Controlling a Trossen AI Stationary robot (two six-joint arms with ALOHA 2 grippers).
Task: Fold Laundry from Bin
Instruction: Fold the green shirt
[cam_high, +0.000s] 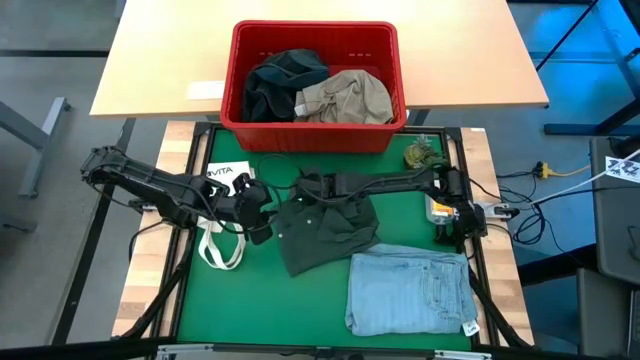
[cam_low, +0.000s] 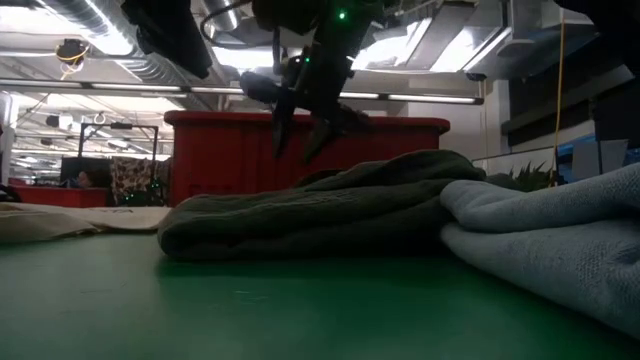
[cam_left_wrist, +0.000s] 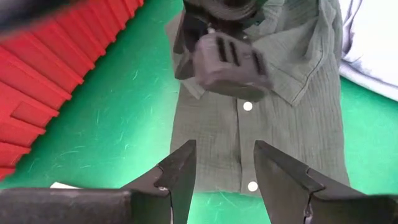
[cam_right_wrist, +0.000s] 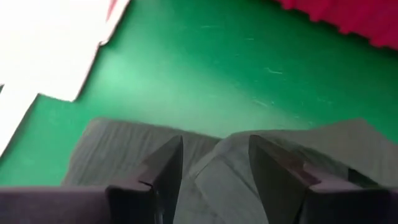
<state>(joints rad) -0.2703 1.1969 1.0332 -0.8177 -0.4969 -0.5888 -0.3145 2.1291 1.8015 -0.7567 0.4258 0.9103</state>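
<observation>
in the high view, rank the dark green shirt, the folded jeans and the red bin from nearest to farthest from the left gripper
1. Dark green shirt: just beside the left gripper, toward the table's middle.
2. Red bin: at the table's far edge. It is only a little nearer than the jeans, so these two are close to call.
3. Folded light blue jeans: past the shirt, at the front right of the green mat.

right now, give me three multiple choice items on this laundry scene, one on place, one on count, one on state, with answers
1. Where do the folded jeans lie?
A. in the bin
B. on the green mat
C. on the wooden table

2. How many garments show in the red bin?
A. two
B. none
C. four

3. How are the left gripper fingers?
A. clamped on the green shirt
B. apart, holding nothing
C. gripping the bin

Answers: 1 B, they rest on the mat's near right part. 2 A, one dark, one khaki. 3 B, the green shirt shows between them.
</observation>
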